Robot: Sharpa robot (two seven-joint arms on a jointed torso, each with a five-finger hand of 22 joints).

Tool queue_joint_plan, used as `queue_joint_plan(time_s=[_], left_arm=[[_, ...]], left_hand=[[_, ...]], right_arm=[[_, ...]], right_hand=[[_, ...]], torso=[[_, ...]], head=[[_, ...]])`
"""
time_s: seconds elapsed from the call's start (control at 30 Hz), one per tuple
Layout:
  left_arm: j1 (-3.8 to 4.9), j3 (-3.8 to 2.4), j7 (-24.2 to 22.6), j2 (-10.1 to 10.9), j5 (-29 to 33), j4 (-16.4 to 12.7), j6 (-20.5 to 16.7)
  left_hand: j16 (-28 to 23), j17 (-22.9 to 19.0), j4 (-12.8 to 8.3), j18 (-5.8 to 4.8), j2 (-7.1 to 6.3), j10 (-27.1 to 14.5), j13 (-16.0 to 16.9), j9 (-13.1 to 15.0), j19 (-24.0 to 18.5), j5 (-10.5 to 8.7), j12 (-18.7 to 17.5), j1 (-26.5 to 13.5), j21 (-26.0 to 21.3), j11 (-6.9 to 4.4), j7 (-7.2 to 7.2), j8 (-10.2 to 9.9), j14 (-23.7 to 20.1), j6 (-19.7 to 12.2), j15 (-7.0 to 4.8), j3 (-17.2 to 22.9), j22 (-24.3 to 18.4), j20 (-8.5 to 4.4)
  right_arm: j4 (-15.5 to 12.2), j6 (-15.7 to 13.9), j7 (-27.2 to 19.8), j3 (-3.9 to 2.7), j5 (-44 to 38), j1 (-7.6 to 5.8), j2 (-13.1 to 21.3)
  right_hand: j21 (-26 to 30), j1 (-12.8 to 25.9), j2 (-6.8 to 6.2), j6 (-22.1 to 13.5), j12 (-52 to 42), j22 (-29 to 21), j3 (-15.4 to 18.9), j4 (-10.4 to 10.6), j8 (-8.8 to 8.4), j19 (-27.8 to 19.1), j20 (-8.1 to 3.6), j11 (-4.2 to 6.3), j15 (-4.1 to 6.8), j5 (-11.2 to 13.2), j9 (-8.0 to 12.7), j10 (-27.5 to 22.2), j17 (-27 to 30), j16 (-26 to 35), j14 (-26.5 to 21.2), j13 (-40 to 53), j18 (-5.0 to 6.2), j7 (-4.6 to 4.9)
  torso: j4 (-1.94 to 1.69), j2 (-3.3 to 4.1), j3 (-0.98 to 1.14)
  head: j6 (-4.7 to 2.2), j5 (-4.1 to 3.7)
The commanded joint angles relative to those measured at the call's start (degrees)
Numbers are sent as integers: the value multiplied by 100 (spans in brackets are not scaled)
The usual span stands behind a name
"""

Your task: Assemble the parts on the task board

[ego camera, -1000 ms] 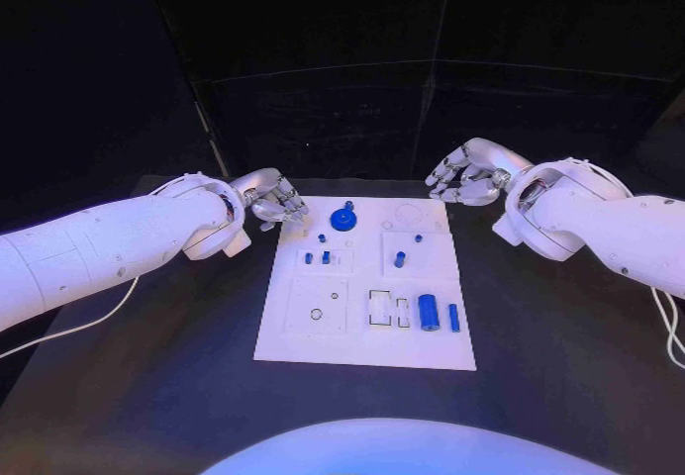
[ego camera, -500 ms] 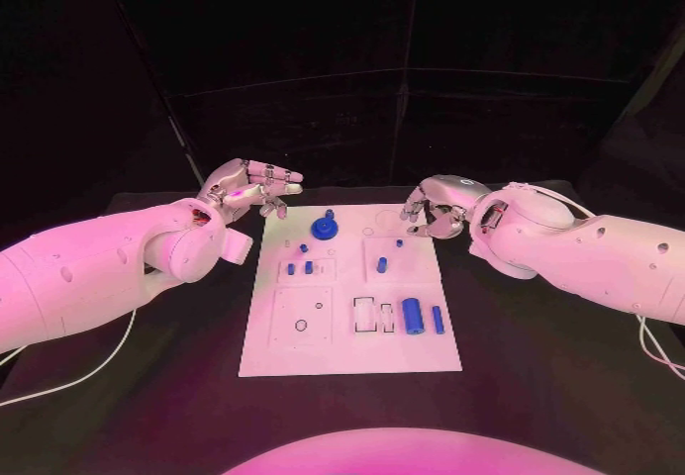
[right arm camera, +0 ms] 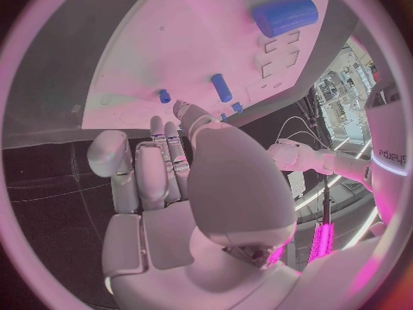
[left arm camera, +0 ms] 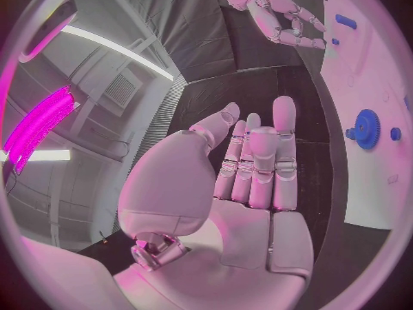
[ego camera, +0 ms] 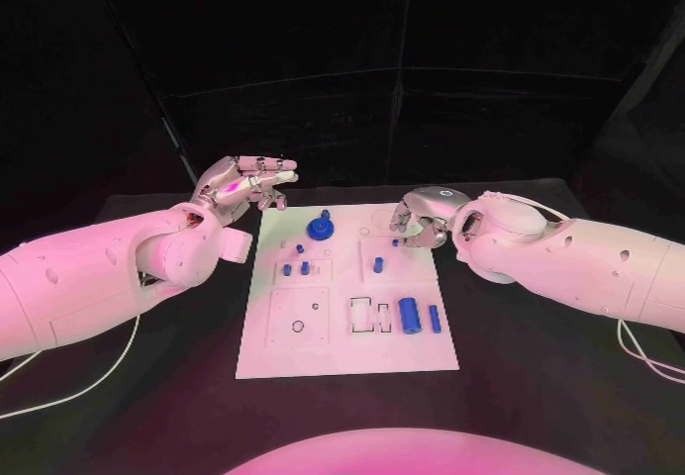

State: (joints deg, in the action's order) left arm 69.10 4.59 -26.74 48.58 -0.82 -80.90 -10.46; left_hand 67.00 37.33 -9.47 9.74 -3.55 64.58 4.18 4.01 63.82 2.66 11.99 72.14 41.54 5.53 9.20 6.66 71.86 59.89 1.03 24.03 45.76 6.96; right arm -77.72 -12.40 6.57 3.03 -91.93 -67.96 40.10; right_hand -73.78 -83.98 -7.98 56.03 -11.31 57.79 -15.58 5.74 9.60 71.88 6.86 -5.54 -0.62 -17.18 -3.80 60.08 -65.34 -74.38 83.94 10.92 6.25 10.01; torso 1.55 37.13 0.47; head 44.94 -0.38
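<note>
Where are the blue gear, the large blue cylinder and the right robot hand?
blue gear (ego camera: pixel 319 229): head view, on its toothed disc.
large blue cylinder (ego camera: pixel 410 315): head view, mid-body.
right robot hand (ego camera: pixel 417 220): head view, on its curled fingers.

**Near half of the board lies open**

The right hand (ego camera: pixel 419 220) hangs over the task board's (ego camera: pixel 342 356) one o'clock corner; the blue gear (ego camera: pixel 320 228) stands at twelve. From six o'clock, nothing blocks the way.
</note>
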Motion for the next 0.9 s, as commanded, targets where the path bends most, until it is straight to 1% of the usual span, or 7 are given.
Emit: queue_joint_plan(time_s=[0.03, 0.3, 0.4, 0.5, 0.67, 0.8, 0.9], left_arm=[[6, -3, -202, 17, 189, -49, 108], [6, -3, -181, 23, 192, -75, 105], [6, -3, -154, 22, 192, -76, 111], [6, -3, -131, 21, 192, -80, 114], [6, -3, -107, 18, 192, -71, 115], [6, -3, -90, 17, 192, -64, 116], [6, -3, -68, 13, 192, -55, 126]], left_hand=[[-32, -21, 9, 78, 15, -51, -1, -9, -30, 29, 41, -43, -35, 7, 26, 18, -34, 32, -2, -44, -14, 0], [-48, -51, 16, 78, 23, -52, -1, -9, -31, 30, 46, -44, -45, 9, 29, 19, -46, 32, -2, -49, -22, 1], [-57, -68, 16, 78, 28, -54, -1, -8, -31, 31, 48, -39, -51, 8, 30, 21, -52, 33, -1, -51, -26, 1], [-94, -135, 13, 79, 31, -63, -2, -6, -34, 30, 52, -24, -68, 9, 29, 28, -81, 40, -1, -57, -38, 1], [-112, -166, 11, 78, 29, -71, -3, -7, -37, 30, 54, -18, -80, 11, 30, 29, -96, 38, 0, -64, -47, 2], [-124, -185, 11, 78, 29, -76, -4, -7, -39, 30, 55, -15, -88, 12, 32, 28, -105, 34, 1, -69, -52, 3], [-137, -207, 11, 78, 30, -84, -5, -8, -40, 30, 57, -9, -98, 15, 34, 27, -116, 29, 2, -73, -59, 3]], right_arm=[[57, 206, 80, -4, -185, -5, -45], [144, 351, 84, -3, -193, 31, -152], [187, 375, 93, -3, -194, 40, -190], [246, 392, 105, -3, -194, 46, -235], [326, 446, 115, -3, -195, 60, -306], [365, 511, 123, -3, -195, 78, -348], [396, 551, 137, -3, -195, 95, -376]], right_hand=[[-27, -4, -45, -18, 38, 13, -52, -2, -41, 15, 17, -54, -44, 29, 0, 8, -11, -29, 137, -16, 21, 9], [-58, -44, 7, 28, 103, 61, -149, -44, -40, 49, 22, -50, -43, 70, -10, 94, -38, -54, 146, -96, 14, 6], [-70, -53, 34, 60, 124, 78, -202, -56, -33, 61, 20, -43, -38, 113, -15, 147, -36, -57, 147, -128, 12, 2], [-90, -47, 48, 84, 144, 110, -247, -61, -30, 81, 17, -40, -35, 134, -16, 187, -27, -55, 147, -157, 6, 3], [-114, -46, 62, 114, 175, 148, -322, -80, -28, 105, 12, -35, -30, 151, -17, 250, -19, -56, 149, -199, -1, 0], [-136, -48, 74, 158, 205, 179, -410, -110, -22, 124, 3, -20, -19, 174, -20, 328, -2, -52, 148, -241, -6, -14], [-147, -58, 93, 187, 235, 192, -502, -143, -23, 130, -7, -10, -9, 245, -19, 383, 8, -52, 148, -275, -8, -22]], torso=[[-2, 2, 2], [12, -7, 6], [9, -4, 6], [0, -1, 4], [2, -7, 7], [5, -7, 4], [6, -6, 5]], head=[[6, -5], [20, 10], [22, 0], [1, -27], [14, -15], [30, -6], [35, -9]])
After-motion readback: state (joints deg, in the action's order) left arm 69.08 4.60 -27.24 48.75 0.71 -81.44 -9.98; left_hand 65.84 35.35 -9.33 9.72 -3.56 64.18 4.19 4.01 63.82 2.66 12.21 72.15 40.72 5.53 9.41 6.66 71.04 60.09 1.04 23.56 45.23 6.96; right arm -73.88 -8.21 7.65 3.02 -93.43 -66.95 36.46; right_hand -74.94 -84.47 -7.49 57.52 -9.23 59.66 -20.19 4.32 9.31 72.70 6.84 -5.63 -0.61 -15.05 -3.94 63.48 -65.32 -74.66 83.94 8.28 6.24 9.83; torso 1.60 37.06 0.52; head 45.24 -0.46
